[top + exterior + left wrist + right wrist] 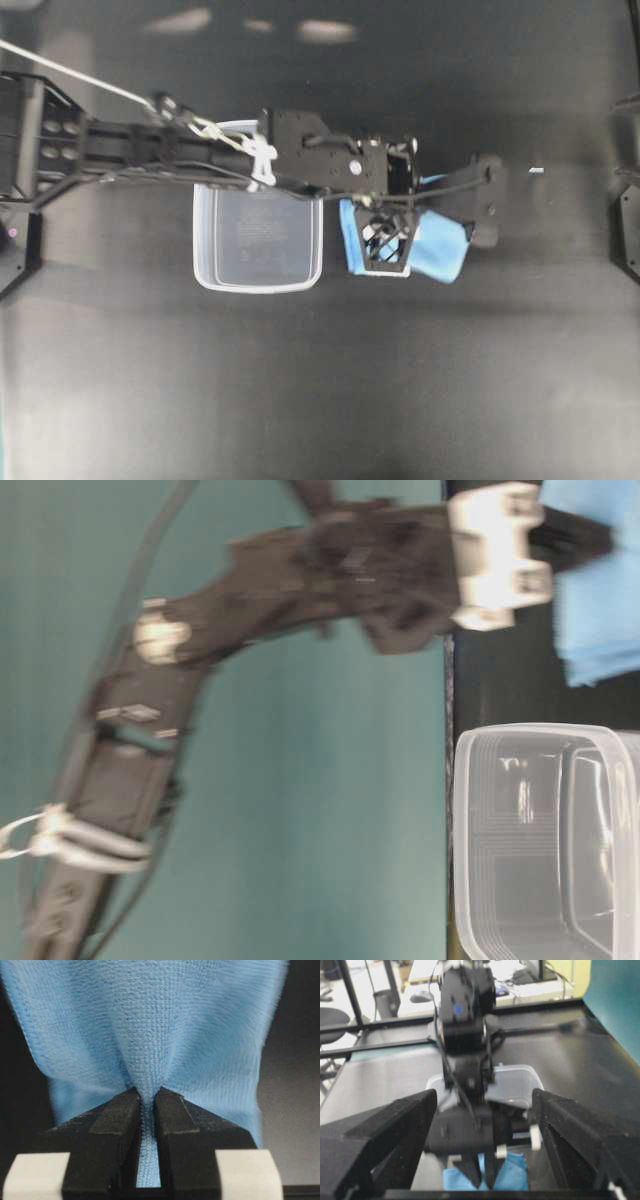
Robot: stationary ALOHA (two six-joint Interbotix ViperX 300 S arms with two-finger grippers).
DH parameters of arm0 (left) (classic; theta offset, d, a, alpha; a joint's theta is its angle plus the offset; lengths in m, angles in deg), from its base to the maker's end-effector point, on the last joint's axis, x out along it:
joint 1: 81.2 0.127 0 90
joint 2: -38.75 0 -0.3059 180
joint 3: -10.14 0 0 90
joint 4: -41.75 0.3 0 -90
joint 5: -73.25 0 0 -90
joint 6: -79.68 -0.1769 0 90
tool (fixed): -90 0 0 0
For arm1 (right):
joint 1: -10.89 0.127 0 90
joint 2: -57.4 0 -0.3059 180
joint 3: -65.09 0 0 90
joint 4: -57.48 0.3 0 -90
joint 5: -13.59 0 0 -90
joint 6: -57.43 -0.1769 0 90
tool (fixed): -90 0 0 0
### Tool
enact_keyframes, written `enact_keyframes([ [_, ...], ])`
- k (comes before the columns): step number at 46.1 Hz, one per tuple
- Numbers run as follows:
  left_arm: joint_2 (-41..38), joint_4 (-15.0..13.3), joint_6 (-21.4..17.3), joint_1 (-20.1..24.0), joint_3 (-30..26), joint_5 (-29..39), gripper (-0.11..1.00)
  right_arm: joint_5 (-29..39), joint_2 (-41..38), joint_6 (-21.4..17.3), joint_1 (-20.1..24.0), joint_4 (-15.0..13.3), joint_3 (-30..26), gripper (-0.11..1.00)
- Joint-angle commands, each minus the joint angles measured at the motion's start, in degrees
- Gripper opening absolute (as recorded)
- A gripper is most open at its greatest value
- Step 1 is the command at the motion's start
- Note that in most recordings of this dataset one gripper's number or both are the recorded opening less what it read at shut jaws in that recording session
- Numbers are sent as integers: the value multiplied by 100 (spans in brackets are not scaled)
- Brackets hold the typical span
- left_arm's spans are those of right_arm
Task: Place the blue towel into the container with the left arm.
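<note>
Now clear container (258,240) holding nothing, left fingers (147,1110) pinching blue towel (440,250) beside it, right fingers (482,1125) spread.

The blue towel (150,1025) is light blue with a fine woven grid texture. The container (258,245) is clear and colourless, faintly white along its rim. The left arm (150,150) is black with white clips, and its tool (148,1110) is matte black with white blocks at its base. The desk (320,380) is dark grey to black. A teal wall (300,800) shows behind it.
</note>
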Motion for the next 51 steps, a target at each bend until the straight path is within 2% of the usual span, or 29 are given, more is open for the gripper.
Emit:
enact_keyframes([
  [1,519,9,26,-53,-158,167,5,-62,0,-9,-9,18,-114,75],
  [14,1846,9,88,-26,185,1222,5,-62,53,-9,-18,9,-167,75],
  [22,2496,9,70,-44,1011,1784,5,-62,62,-9,-9,18,-185,74],
  [28,2892,18,79,0,1811,1600,5,-70,53,0,-18,18,-176,74],
  [39,3612,18,97,44,3155,668,5,-70,18,-9,-9,9,-167,74],
  [46,3823,9,70,114,3604,316,5,-88,18,-9,-18,18,-167,74],
  [51,3823,18,70,123,3665,246,5,-88,18,-9,-18,18,-158,74],
])
